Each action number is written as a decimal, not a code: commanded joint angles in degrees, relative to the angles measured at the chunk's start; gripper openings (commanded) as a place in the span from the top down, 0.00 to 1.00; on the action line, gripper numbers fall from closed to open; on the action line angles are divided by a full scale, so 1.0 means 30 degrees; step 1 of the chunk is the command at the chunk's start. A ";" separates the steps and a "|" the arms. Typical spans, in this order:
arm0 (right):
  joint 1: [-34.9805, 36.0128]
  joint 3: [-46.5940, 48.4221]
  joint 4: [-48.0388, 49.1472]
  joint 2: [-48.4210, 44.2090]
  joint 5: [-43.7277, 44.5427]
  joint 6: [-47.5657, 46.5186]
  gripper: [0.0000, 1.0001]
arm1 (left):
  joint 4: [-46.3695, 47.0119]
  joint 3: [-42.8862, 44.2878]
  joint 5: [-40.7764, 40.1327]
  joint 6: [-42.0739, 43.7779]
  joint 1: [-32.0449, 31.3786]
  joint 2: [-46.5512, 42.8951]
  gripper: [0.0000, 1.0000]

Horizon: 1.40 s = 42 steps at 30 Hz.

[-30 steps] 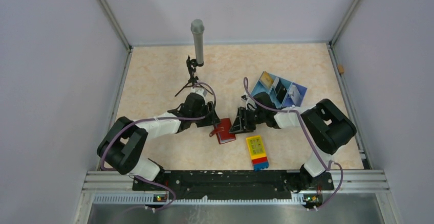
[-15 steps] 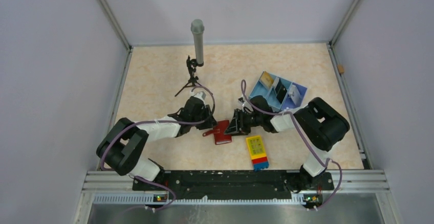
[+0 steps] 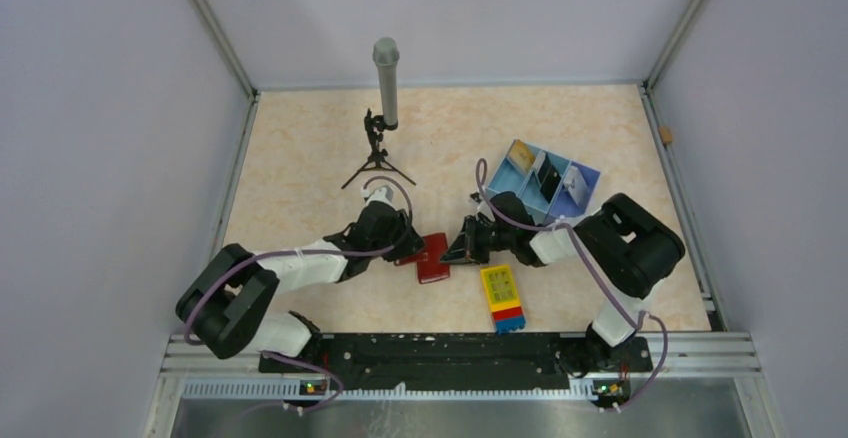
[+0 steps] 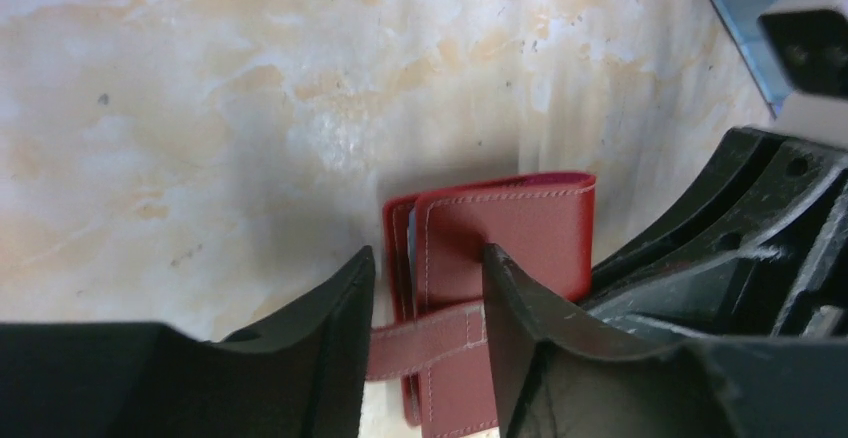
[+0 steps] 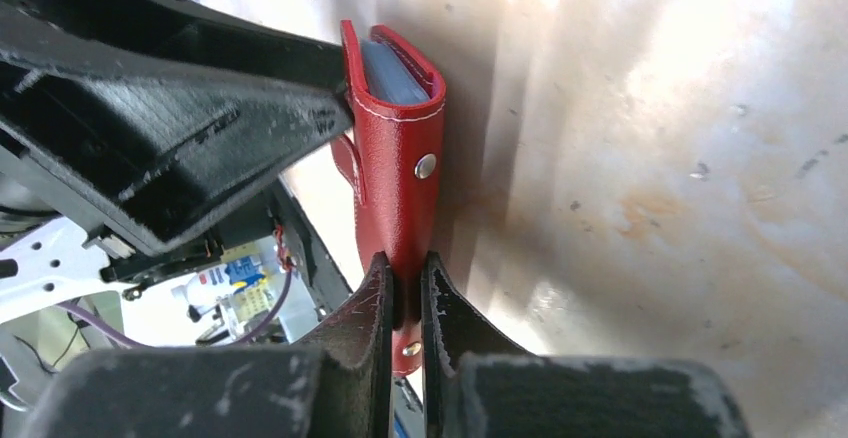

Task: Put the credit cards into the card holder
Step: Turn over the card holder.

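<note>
Right wrist view: right gripper [image 5: 405, 270] clenched on wallet [image 5: 402, 163] edge, wallet on worktop [image 4: 300, 108]; left gripper [image 4: 425, 270] straddles tab [image 4: 432, 336], grasp unclear; should peel tab slowly while right pins wallet.

Cannot see the card holder's [image 4: 510, 233] near end, cut off by the left wrist view's lower edge and covered by the left fingers [image 4: 300, 358]. Cannot make out the credit cards [image 3: 521, 158] from above, too small.

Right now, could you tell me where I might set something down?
Free: left of the microphone stand, and the far strip between it and the blue tray. Crowded: the middle, around the card holder and block.
</note>
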 commanded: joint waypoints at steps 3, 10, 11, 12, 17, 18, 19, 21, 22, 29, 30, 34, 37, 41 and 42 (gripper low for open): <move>0.0232 0.2370 -0.3548 -0.2803 0.2422 -0.2744 1.00 | -0.5522 0.2261 -0.2374 0.0092 -0.0342 -0.3382 0.31; 0.0433 0.7047 -1.0563 -0.4552 0.6214 -0.7943 1.00 | -0.8849 0.6651 -0.3744 0.0213 -0.0345 -0.5382 0.16; 0.0565 0.7587 -1.1220 -0.4745 0.6930 -0.8556 1.00 | -0.8852 0.7135 -0.3408 -0.0090 -0.0360 -0.5211 0.15; 0.0750 0.8061 -1.1723 -0.4945 0.7624 -0.9135 1.00 | -0.8702 0.7576 -0.3062 -0.0399 -0.0373 -0.4974 0.14; 0.1950 0.9338 -1.2987 -0.6202 1.0961 -1.1194 1.00 | -0.8167 0.9275 -0.2666 -0.0971 -0.0434 -0.3435 0.11; 0.2190 0.9514 -1.3145 -0.6402 1.1475 -1.1504 1.00 | -0.8166 0.9583 -0.2533 -0.1040 -0.0430 -0.3060 0.10; 0.2451 0.9693 -1.3359 -0.6569 1.2111 -1.1814 1.00 | -0.8151 0.9864 -0.2403 -0.1126 -0.0462 -0.2702 0.09; 0.3006 0.9981 -1.3769 -0.6786 1.2986 -1.2431 1.00 | -0.7816 1.0157 -0.2311 -0.1287 -0.0584 -0.2222 0.07; 0.3153 1.0052 -1.3913 -0.6859 1.3226 -1.2578 1.00 | -0.7370 1.0127 -0.2436 -0.1336 -0.0679 -0.2108 0.06; 0.4006 0.9811 -1.3842 -0.7527 1.3770 -1.3320 1.00 | -0.7401 1.0177 -0.3663 -0.1802 -0.0957 -0.1195 0.07; 0.4201 0.9793 -1.3845 -0.7530 1.3914 -1.3458 1.00 | -0.7404 1.0176 -0.3698 -0.1869 -0.1034 -0.0993 0.08; 0.4792 0.9860 -1.4043 -0.7433 1.5091 -1.4041 1.00 | -0.7404 1.0419 -0.3845 -0.2179 -0.1329 -0.0225 0.19; 0.5249 1.0017 -1.4398 -0.7194 1.6562 -1.4671 1.00 | -0.7455 1.0588 -0.4169 -0.2407 -0.1447 0.0085 0.33; 0.5788 1.0188 -1.4508 -0.6962 1.7785 -1.5554 1.00 | -0.7144 1.1108 -0.3618 -0.2401 -0.1442 0.0917 0.48; 0.5951 1.0199 -1.4452 -0.6907 1.8023 -1.5737 1.00 | -0.6940 1.1237 -0.3289 -0.2442 -0.1442 0.1205 0.51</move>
